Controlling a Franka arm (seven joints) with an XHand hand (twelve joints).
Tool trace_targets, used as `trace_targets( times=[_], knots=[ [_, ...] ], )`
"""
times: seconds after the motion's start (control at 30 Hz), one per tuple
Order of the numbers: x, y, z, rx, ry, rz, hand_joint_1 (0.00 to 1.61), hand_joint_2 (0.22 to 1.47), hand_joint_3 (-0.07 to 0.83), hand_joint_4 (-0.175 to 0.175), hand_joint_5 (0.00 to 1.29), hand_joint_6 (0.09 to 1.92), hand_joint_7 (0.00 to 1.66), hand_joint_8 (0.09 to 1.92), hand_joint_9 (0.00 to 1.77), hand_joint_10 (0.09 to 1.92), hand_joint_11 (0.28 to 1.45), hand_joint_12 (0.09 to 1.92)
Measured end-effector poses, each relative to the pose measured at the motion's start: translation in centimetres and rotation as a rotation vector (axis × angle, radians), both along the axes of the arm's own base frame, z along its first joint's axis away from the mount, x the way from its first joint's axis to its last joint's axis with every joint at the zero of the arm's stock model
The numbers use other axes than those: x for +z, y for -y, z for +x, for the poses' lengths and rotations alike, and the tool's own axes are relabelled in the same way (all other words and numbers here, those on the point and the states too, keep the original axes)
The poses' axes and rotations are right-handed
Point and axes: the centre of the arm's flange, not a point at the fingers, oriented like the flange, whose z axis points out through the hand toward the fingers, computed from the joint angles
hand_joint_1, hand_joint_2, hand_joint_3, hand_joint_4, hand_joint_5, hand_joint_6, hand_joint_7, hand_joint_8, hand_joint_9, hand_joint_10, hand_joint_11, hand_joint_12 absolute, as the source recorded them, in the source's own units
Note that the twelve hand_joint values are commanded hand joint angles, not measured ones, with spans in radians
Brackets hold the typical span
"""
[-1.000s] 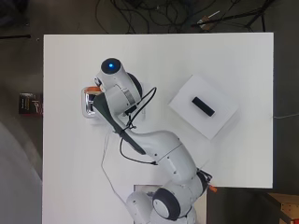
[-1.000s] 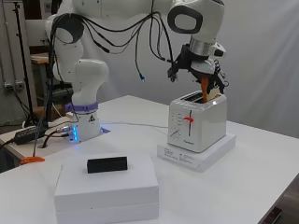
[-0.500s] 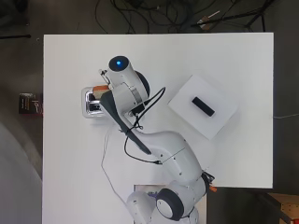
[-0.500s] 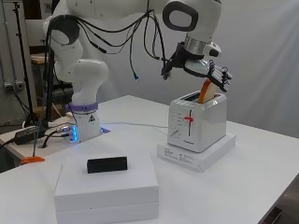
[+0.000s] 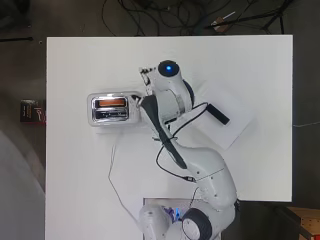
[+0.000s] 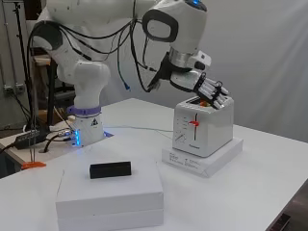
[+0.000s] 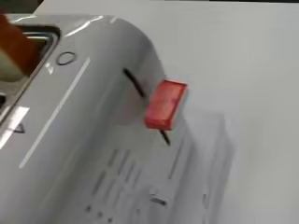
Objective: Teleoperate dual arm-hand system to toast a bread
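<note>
A white toaster point(image 5: 111, 116) point(image 6: 204, 130) stands on a flat white box point(image 6: 219, 159) left of the table's middle. An orange-brown bread slice point(image 5: 111, 102) point(image 6: 202, 101) sits in its far slot, with only its top edge showing. My hand point(image 6: 208, 89) point(image 5: 145, 79) hovers just above the toaster's lever end, fingers nearly straight and holding nothing. The red lever point(image 6: 194, 123) point(image 7: 164, 103) sits high in its slit. In the wrist view the toaster point(image 7: 84, 140) is very close, and the bread point(image 7: 14, 49) shows at the edge.
A white box point(image 5: 227, 132) point(image 6: 110, 195) with a black block point(image 5: 216, 114) point(image 6: 110, 169) on top lies right of the arm. A thin cable point(image 5: 113, 165) runs from the toaster to the arm's base point(image 6: 86, 130).
The hand let go of the bread, which dropped from leaning out of the slot to sitting deep in it. The hand moved off the slot to the lever end.
</note>
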Motion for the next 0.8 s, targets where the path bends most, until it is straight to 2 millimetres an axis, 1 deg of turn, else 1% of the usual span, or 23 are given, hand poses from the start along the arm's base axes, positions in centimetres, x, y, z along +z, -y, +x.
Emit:
trace_targets(
  times=[0.03, 0.07, 0.13, 0.17, 0.2, 0.23, 0.27, 0.3, 0.33, 0.37, 0.43, 0.47, 0.53, 0.6, 0.67, 0.7, 0.8],
  knots=[
    [-0.3, 1.9, -0.2, -0.045, 0.011, 0.002, 0.11, 1.09, 0.003, -0.141, 0.16, 0.09, 0.22, 0.09, 0.31, 0.09, 0.35, 0.09],
    [-0.6, 3.4, -0.5, -0.086, 0.022, 0.004, 0.09, 1.09, 0.003, -0.131, 0.16, 0.09, 0.22, 0.09, 0.31, 0.09, 0.35, 0.09],
    [-1.8, 4.8, -1.0, -0.135, 0.035, 0.007, 0.07, 1.10, 0.004, -0.115, 0.17, 0.09, 0.23, 0.09, 0.31, 0.09, 0.35, 0.09],
    [-2.9, 5.4, -1.3, -0.146, 0.034, 0.012, 0.07, 1.10, 0.003, -0.113, 0.17, 0.09, 0.30, 0.09, 0.39, 0.09, 0.37, 0.09],
    [-4.2, 6.1, -1.5, -0.153, 0.029, 0.022, 0.07, 1.10, 0.002, -0.119, 0.18, 0.09, 0.48, 0.09, 0.60, 0.09, 0.45, 0.09],
    [-5.5, 7.0, -1.7, -0.164, 0.024, 0.037, 0.11, 1.09, 0.001, -0.132, 0.21, 0.09, 0.73, 0.31, 0.85, 0.43, 0.56, 0.42],
    [-6.7, 7.9, -1.8, -0.174, 0.021, 0.050, 0.13, 1.09, 0.001, -0.142, 0.23, 0.09, 0.85, 0.82, 1.02, 0.98, 0.67, 0.96],
    [-8.3, 8.8, -1.9, -0.183, 0.021, 0.065, 0.13, 1.09, 0.001, -0.145, 0.24, 0.09, 0.89, 1.23, 1.10, 1.40, 0.73, 1.37],
    [-9.5, 9.4, -1.9, -0.192, 0.024, 0.076, 0.13, 1.09, 0.000, -0.143, 0.24, 0.09, 0.88, 1.48, 1.12, 1.65, 0.74, 1.60],
    [-10.6, 9.9, -1.9, -0.199, 0.026, 0.083, 0.11, 1.08, -0.002, -0.137, 0.23, 0.09, 0.87, 1.62, 1.12, 1.77, 0.74, 1.72],
    [-12.6, 9.9, -2.2, -0.196, 0.015, 0.089, 0.06, 1.06, -0.004, -0.124, 0.23, 0.09, 0.84, 1.74, 1.09, 1.87, 0.73, 1.80],
    [-13.0, 9.5, -2.3, -0.186, 0.009, 0.085, 0.04, 1.05, -0.006, -0.118, 0.23, 0.09, 0.83, 1.77, 1.08, 1.89, 0.72, 1.81],
    [-13.4, 8.7, -1.9, -0.163, 0.007, 0.076, 0.02, 1.04, -0.004, -0.110, 0.23, 0.09, 0.83, 1.83, 1.11, 1.91, 0.76, 1.85],
    [-13.1, 7.9, -1.2, -0.144, 0.014, 0.082, 0.02, 1.04, -0.002, -0.107, 0.22, 0.09, 0.89, 1.91, 1.22, 1.92, 0.87, 1.90],
    [-12.7, 7.2, -0.7, -0.137, 0.009, 0.101, 0.02, 1.04, -0.001, -0.108, 0.22, 0.09, 1.00, 1.92, 1.37, 1.92, 1.01, 1.92],
    [-12.7, 7.0, -0.7, -0.130, 0.007, 0.104, 0.02, 1.04, -0.001, -0.108, 0.22, 0.09, 1.04, 1.92, 1.41, 1.92, 1.06, 1.92],
    [-13.2, 6.1, -0.4, -0.103, -0.004, 0.086, 0.03, 1.05, 0.002, -0.107, 0.25, 0.09, 1.08, 1.92, 1.46, 1.92, 1.11, 1.92]
  ],
)
